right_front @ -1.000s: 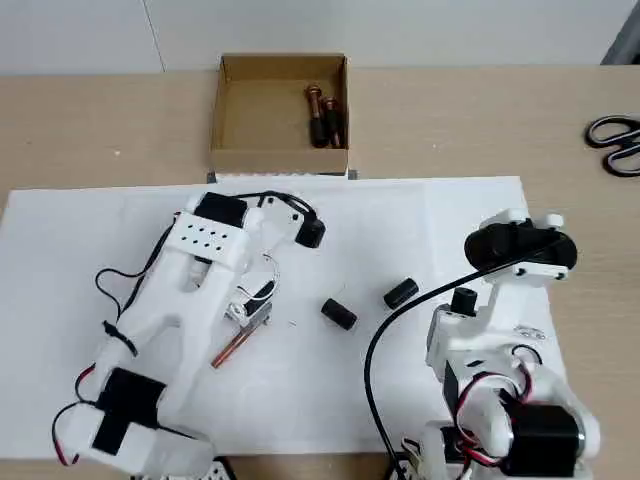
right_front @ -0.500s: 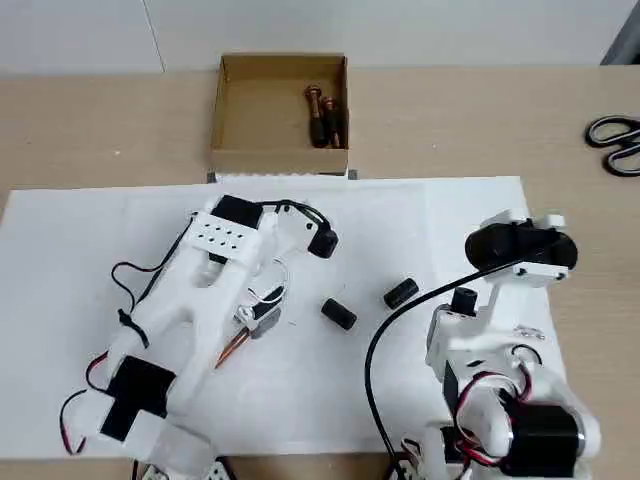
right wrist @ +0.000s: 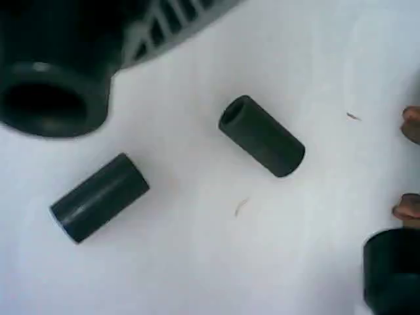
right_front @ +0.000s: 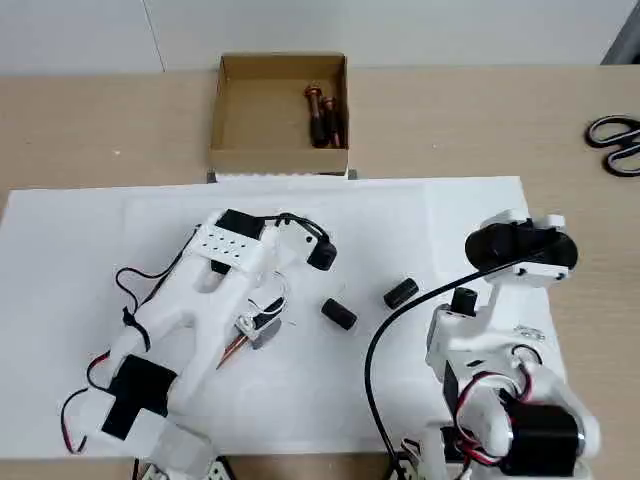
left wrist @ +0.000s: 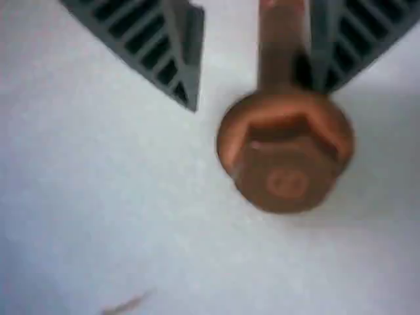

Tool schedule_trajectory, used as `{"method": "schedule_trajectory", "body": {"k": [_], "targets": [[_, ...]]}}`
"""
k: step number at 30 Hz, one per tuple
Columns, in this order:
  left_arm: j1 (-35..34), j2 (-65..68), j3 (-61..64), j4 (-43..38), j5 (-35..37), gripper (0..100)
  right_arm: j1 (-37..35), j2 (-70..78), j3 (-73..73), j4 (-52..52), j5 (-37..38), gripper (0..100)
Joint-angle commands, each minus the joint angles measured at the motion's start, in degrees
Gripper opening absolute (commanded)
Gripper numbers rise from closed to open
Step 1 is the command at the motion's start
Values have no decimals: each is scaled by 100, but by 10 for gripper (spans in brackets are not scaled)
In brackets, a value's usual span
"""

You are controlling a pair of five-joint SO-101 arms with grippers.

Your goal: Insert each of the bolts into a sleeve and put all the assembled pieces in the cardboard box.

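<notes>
Left gripper [left wrist: 252, 88] jaws apart, straddling bolt [left wrist: 283, 154]; one jaw touches shank. Judged: set to clamp for sleeving.

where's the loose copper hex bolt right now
In the high view, the copper hex bolt lies on the white paper sheet, left of the two black sleeves, inside the open left gripper.

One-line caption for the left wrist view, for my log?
Left gripper open over the white sheet, a copper bolt lying between its fingers, shank against one.
</notes>
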Motion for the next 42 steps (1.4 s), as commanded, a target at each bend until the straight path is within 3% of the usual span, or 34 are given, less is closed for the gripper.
{"method": "schedule_trajectory", "body": {"k": [1, 10, 14, 16, 22, 32, 42], "targets": [[-9, -35, 57, -202, -18, 108, 57, -40, -26, -145, -44, 3], [-9, -35, 593, -1029, -9, 105, 48, -40, -26, -145, -44, 3], [-9, -35, 629, -1073, -9, 8, 40, -40, -26, -145, -44, 3], [-9, -62, 629, -1046, 0, 8, 40, -40, -26, -145, -44, 3], [26, -97, 242, -457, 9, 5, 40, -40, -26, -145, -44, 3], [35, -897, -1631, 1029, 193, 5, 31, -40, -26, -145, -26, 3], [-334, -2347, -1877, 1222, 229, 5, 22, -40, -404, -154, 563, 4]]}}
